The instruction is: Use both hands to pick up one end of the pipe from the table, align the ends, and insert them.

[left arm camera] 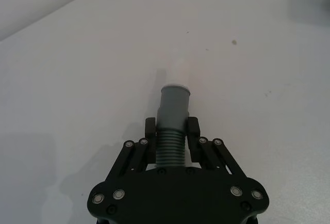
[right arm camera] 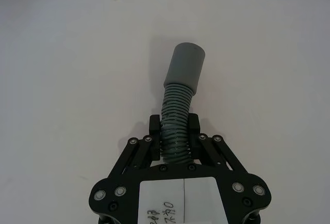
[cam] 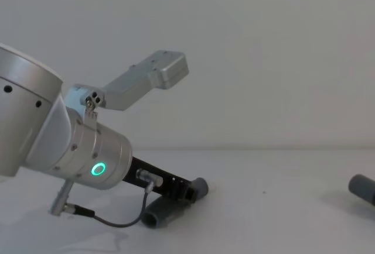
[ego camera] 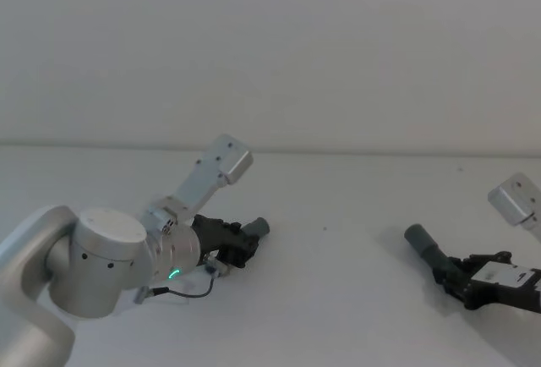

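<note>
While the left jaws clamp the white-tipped pipe piece (left arm camera: 174,105) at the desk's (ego camera: 338,257) left, the right jaws grip the ribbed sleeve (right arm camera: 184,66) near its right edge. Best lifted level, tip (left arm camera: 180,73) facing mouth (right arm camera: 187,52).

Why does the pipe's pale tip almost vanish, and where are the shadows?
Left wrist view: soft, even light lets the grey piece's whitish tip blend into the white table; the left gripper holding it throws a faint shadow. Right wrist view: the sleeve, held by the right gripper, casts a soft shadow. Chest view: the green ring glows.
</note>
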